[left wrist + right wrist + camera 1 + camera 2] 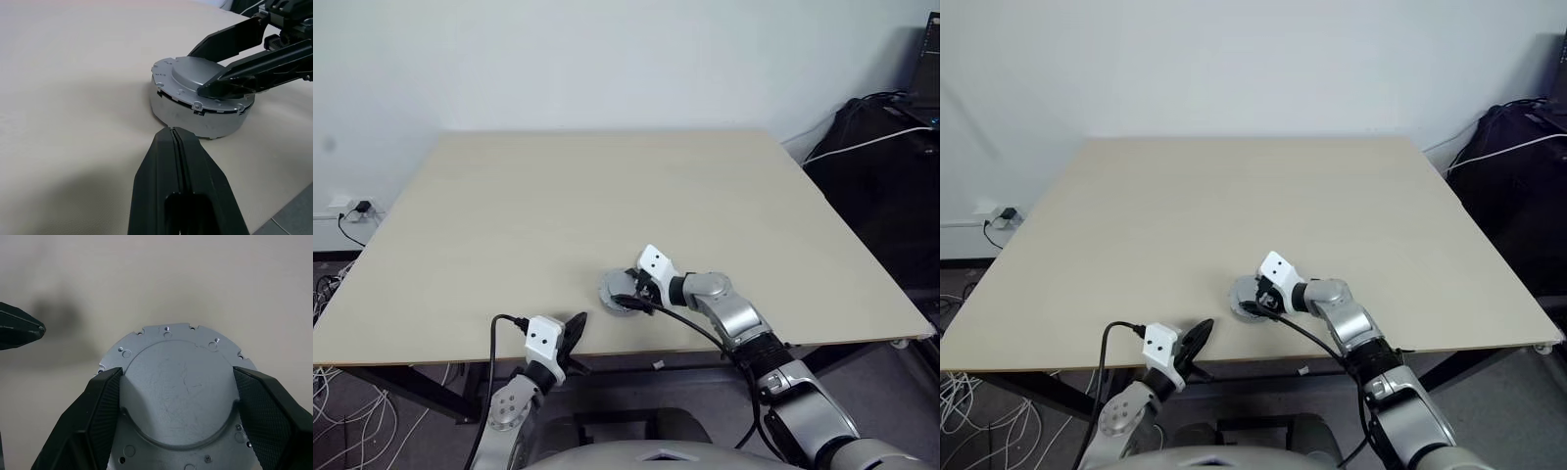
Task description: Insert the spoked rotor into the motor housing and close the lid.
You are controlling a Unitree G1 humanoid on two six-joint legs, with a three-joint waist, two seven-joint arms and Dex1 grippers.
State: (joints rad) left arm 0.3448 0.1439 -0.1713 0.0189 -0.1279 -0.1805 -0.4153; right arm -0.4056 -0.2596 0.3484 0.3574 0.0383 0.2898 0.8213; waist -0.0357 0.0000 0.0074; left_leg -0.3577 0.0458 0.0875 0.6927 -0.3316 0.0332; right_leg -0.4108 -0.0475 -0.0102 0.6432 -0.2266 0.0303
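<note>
While my left gripper [178, 142] sits clenched nearby, my right gripper [178, 396] grasps the lid's [178, 391] raised centre, directly atop the housing [195, 117].

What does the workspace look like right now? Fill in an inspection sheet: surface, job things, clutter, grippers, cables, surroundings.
Surface: pale wooden table, bare apart from the motor.
Job things: lid sits smooth face up on the housing, near the front edge; rotor hidden, cannot tell if it is inside.
Clutter: nothing seen.
Grippers: right gripper over the lid, one finger on each side of its raised centre; whether the fingers touch it is unclear. Left gripper shut, just short of the housing, holding nothing.
Cables: black lead along the right arm; wires on the floor at left.
Surroundings: white wall, wall socket, dark bag at right.
</note>
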